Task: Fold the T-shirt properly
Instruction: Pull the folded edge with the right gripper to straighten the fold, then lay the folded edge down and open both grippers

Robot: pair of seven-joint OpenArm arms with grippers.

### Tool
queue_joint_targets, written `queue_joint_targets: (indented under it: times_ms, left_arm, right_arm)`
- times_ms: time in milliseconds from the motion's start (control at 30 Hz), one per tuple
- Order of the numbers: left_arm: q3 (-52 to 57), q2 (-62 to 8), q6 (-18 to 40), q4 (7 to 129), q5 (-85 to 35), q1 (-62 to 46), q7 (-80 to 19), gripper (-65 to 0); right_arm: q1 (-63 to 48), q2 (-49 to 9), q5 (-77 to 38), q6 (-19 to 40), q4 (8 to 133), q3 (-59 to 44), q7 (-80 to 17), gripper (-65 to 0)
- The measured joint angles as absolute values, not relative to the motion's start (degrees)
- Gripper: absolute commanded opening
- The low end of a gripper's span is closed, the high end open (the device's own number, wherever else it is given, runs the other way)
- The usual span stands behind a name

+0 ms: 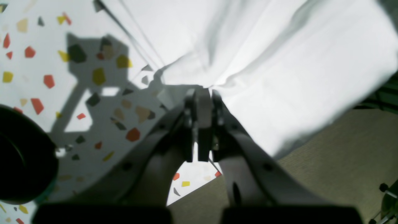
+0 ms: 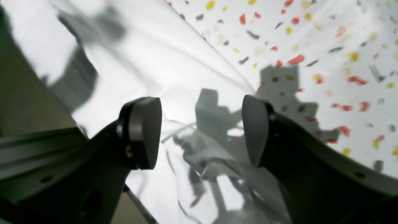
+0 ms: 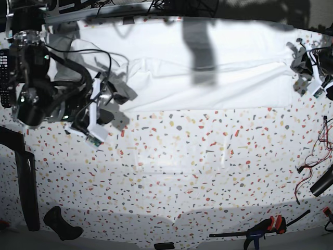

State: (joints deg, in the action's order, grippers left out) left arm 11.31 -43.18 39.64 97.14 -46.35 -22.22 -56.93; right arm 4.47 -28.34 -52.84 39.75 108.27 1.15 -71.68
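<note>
Stretching the T-shirt [image 3: 208, 73] flat along the table's [image 3: 182, 172] 12 o'clock edge. Left tool [image 1: 203, 93] clenched on the cloth's edge at 3 o'clock; right tool [image 2: 202, 130] released, hovering over fabric at 9 o'clock. Next move likely calls for the right tool to pinch its end.

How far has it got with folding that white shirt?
Partly done, it seems. The T-shirt already lies as a long, flat band across the far side of the speckled table, so one lengthwise fold looks made. In hand: the left pincer is clamped on the cloth's edge, while the right pincer hangs open over the other end. Left: gripping there and folding the band shorter.
</note>
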Motion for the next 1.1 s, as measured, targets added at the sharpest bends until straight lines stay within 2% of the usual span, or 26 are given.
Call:
queue_joint_targets:
  times_ms: [167,267,433,733,867,900,1000,1033,1100]
  left_arm:
    - [11.3,-43.2,39.6,97.1,-46.3,-22.2,-56.9,-65.0]
    - [11.3,-43.2,39.6,97.1,-46.3,-22.2,-56.9,-65.0]
    - [11.3,-43.2,39.6,97.1,-46.3,-22.2,-56.9,-65.0]
    - [11.3,-43.2,39.6,97.1,-46.3,-22.2,-56.9,-65.0]
    - [11.3,-43.2,39.6,97.1,-46.3,-22.2,-56.9,-65.0]
    - [11.3,-43.2,39.6,97.1,-46.3,-22.2,-56.9,-61.0]
    - [11.3,-43.2,39.6,97.1,-46.4,-22.2,-57.5,-37.6]
    - [11.3,-43.2,39.6,97.1,-46.4,-22.2,-58.1,-33.1]
    - [11.3,-43.2,39.6,97.1,-46.3,-22.2,-60.2,-30.8]
  right_arm:
    - [1.7,-22.5,-47.2,39.7,107.0,1.3,-71.6,-25.4]
    - [0.0,-21.8,-43.7,39.7,106.1,1.3,-77.5,-25.4]
    - [-3.4,-26.3,-44.9,39.7,106.1,1.2,-80.4,-25.4]
    - [-8.7,-40.7,-44.9,39.7,106.1,1.1,-80.4,-25.4]
    - [-8.3,-43.7,-45.1,39.7,106.1,1.1,-80.2,-25.4]
    - [-8.2,-44.0,-45.1,39.7,106.1,1.1,-80.2,-25.4]
    - [-7.9,-44.5,-45.1,39.7,106.1,1.1,-78.9,-25.4]
    - [-7.9,-44.4,-45.1,39.7,106.1,1.1,-78.7,-25.4]
    - [-7.9,-44.4,-45.1,39.7,106.1,1.1,-78.4,-25.4]
